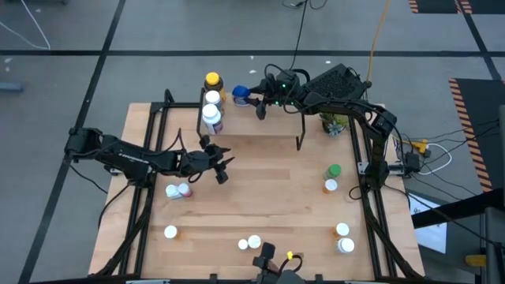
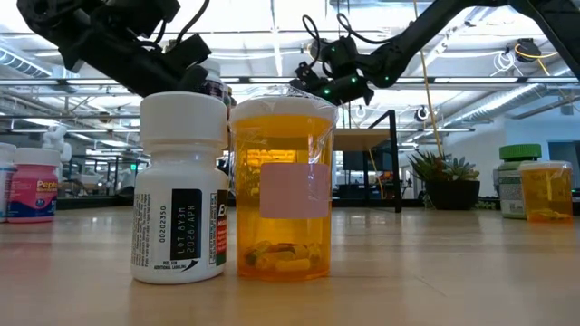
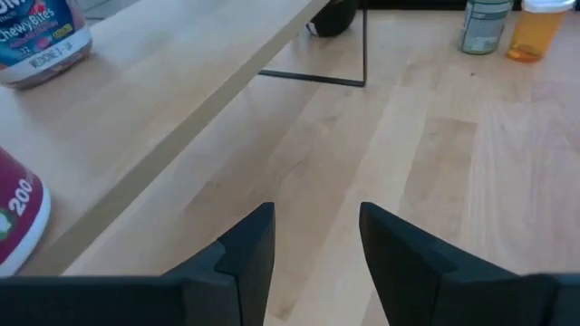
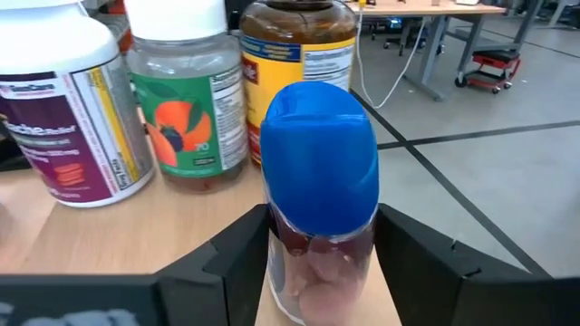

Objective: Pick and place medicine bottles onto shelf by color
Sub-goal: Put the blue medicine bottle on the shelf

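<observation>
- Blue-capped bottle (image 4: 319,226): pinched between the right gripper (image 4: 322,263) fingers, over the shelf (image 1: 260,126).
- Three bottles just ahead of that gripper on the shelf: purple-labelled (image 4: 63,100), orange-labelled (image 4: 181,100), yellow-capped (image 1: 212,81).
- Left gripper (image 3: 315,249): fingers spread, empty, above the tabletop (image 3: 426,181) beside the shelf edge.

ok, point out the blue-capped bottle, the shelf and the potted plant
blue-capped bottle (image 4: 319,154): right wrist view, on its blue cap.
shelf (image 3: 136,109): left wrist view, on its bare wood top.
potted plant (image 2: 442,168): low view, on its leaves.
</observation>
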`<state>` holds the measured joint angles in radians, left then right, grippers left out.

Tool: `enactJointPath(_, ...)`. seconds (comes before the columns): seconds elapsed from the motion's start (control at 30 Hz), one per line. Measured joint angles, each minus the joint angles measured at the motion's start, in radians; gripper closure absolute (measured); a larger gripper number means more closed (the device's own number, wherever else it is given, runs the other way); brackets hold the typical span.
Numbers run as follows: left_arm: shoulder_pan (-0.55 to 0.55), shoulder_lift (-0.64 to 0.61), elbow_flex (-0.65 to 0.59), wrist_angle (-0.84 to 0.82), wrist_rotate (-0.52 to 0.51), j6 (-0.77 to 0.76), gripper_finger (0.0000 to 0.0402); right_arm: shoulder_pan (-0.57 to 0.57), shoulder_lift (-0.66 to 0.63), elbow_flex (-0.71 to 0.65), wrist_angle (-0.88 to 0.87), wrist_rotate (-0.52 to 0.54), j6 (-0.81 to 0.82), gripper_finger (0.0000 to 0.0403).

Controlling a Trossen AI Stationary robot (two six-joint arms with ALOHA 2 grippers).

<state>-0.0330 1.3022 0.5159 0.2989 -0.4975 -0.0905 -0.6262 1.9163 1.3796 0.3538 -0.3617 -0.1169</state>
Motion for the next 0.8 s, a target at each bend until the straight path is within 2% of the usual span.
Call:
enactJointPath(0.63, 0.000, 0.000, 0.000, 0.031, 0.000, 0.002, 0.0233, -0.001, 0.001, 0.000, 0.084, 0.026, 0.001, 0.0218)
enactJointPath(0.8, 0.000, 0.000, 0.000, 0.049, 0.001, 0.008, 0.0233, -0.011, 0.002, 0.033, 0.036, 0.022, -0.004, 0.0218)
